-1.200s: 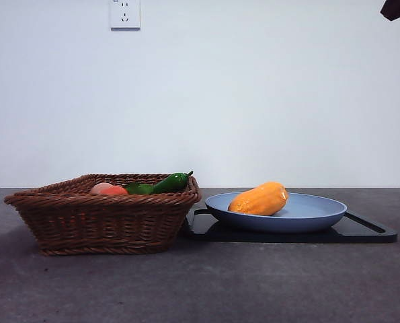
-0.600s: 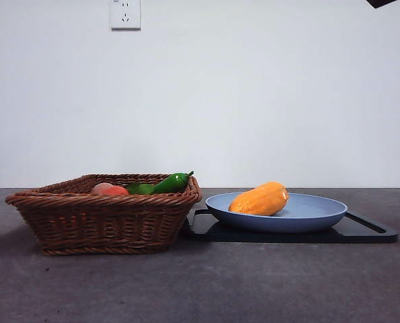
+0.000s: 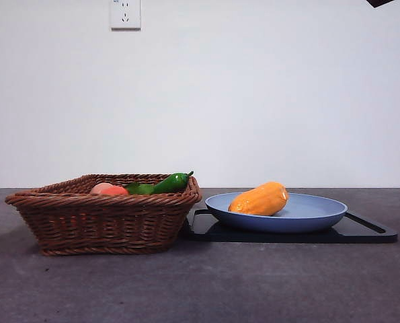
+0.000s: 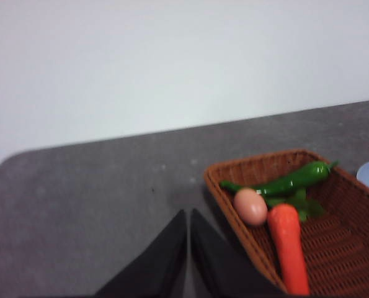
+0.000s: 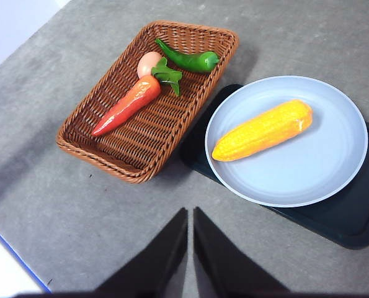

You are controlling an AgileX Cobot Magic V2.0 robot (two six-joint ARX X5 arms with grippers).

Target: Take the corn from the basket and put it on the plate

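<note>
corn [image 5: 263, 130] lies flat across the plate [image 5: 320, 180], lengthwise

Grey table [image 3: 200, 289], wicker basket [image 3: 102, 222] beside black tray [image 3: 368, 232], touching

The corn [image 5: 262, 130] has a bumpy, glossy skin that looks like moulded plastic, with a bright highlight near one end. Under it, the plate [image 5: 320, 167] is smooth light-blue plastic with a soft sheen (its rim reads slightly glossy in the front view). The tray [image 5: 351, 217] beneath is flat, dark and nearly matt. The basket [image 5: 110, 152] is rough brown woven wicker with a braided rim. Inside it, the green pepper [image 5: 190, 59] and carrot [image 5: 125, 107] are shiny and smooth; the egg [image 5: 148, 62] looks duller. The table [image 5: 60, 205] is grey, matt, faintly speckled.
</note>
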